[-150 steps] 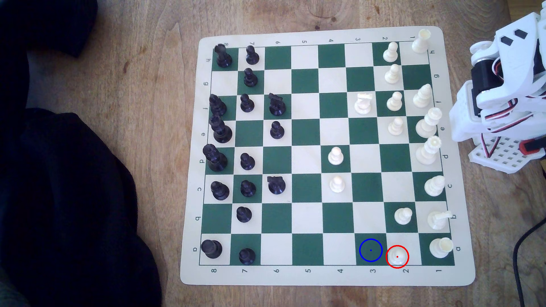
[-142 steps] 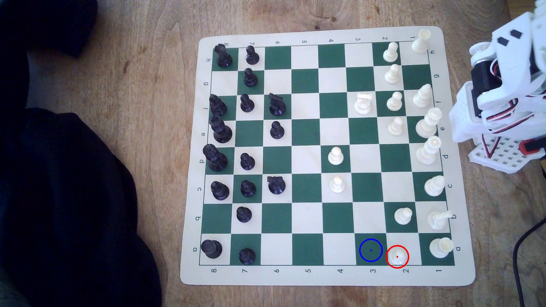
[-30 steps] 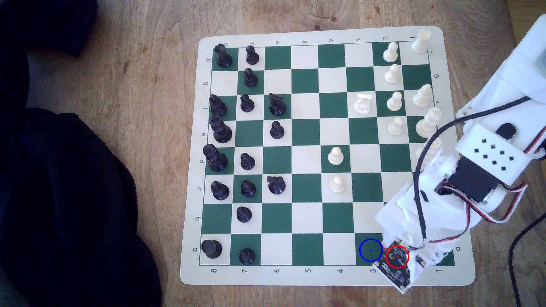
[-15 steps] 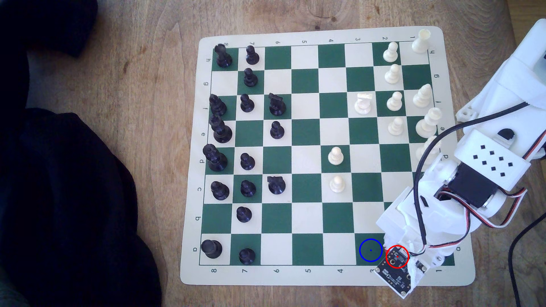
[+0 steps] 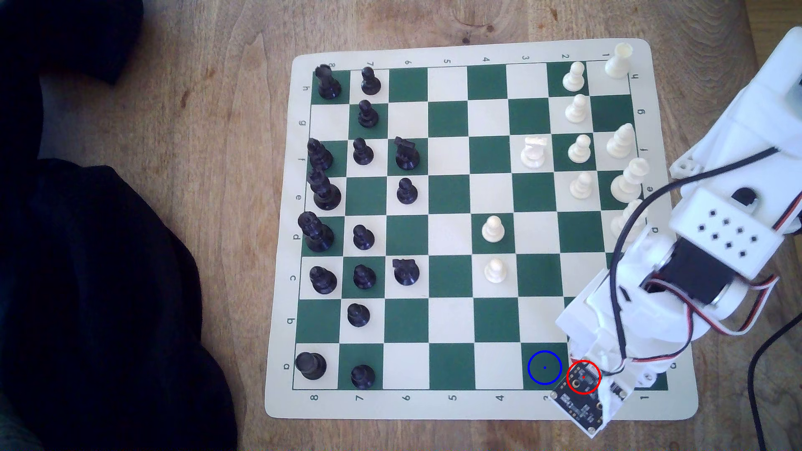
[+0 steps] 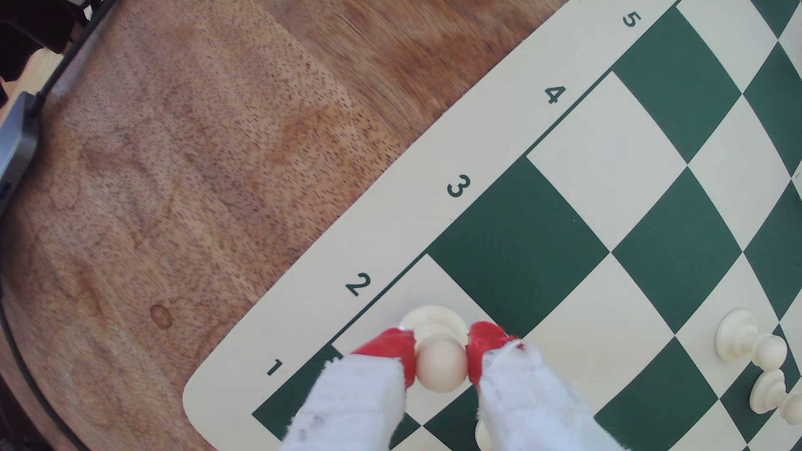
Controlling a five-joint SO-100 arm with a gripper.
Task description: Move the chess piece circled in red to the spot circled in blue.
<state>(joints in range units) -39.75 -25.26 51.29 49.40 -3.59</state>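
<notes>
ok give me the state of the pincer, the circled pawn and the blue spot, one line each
pincer: red tips closed on the pawn's head.
white pawn: upright, gripped at the ball head, base over the cream square by the 2.
blue-ringed square: dark green, unoccupied.

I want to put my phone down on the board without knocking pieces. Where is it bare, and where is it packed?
Bare: the chessboard's middle columns 5 and 4, up to the white pawns. Crowded: the black pieces at the exterior view's left and the white ranks plus arm at its right.
</notes>
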